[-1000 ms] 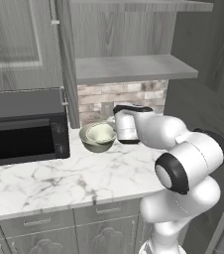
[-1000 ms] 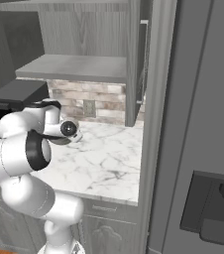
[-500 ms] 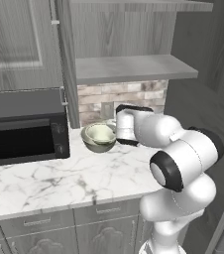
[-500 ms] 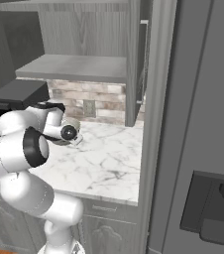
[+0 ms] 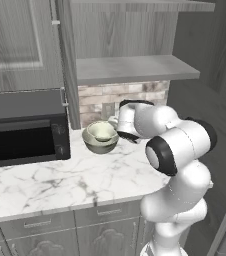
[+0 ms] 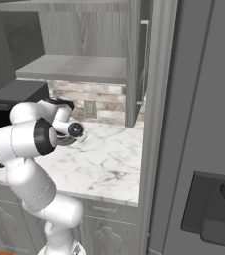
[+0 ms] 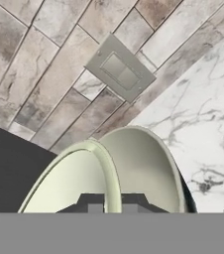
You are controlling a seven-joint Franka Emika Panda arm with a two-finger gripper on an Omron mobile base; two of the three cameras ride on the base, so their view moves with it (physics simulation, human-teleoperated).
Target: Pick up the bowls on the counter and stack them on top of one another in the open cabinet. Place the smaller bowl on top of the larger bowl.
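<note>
Open cabinet (image 5: 130, 67): grey wood-grain, flat shelf bare, tall narrow door (image 5: 67, 60) swung out at its left edge. The shelf sits well above the bench (image 5: 60, 182), so any bowl must be lifted clear and carried up and in.

Bench: white marble with grey veins, brick backsplash behind with a grey wall plate (image 7: 120, 68). Black microwave (image 5: 25, 127) stands at the left, just beside the bowls.

Arm: folded tight, elbow forward and low over the bench edge, forearm reaching back toward the wall. Wrist is turned so that the hand (image 5: 116, 126) comes at the bowls from the side, near the backsplash.

Larger bowl (image 5: 101, 140): deep, olive-grey outside, pale cream inside, next to the microwave's corner. Whether it rests on the bench or is just lifted I cannot tell. Looks rigid, glazed and probably slick; likely ceramic, so some weight and chip risk. The thin rim is the only place narrow fingers can pinch, one finger inside, one outside.

Smaller bowl (image 7: 74, 181): shallow, cream-white. The hand view shows its rim overlapping the larger bowl's rim; it appears to sit inside the larger one, though I cannot be sure. Light, equally stiff and slippery.

Hand: fingers drawn nearly together, low in the hand view, straddling a bowl rim. It seems pinched on the smaller bowl's edge, but which rim is truly clamped is hard to tell.
</note>
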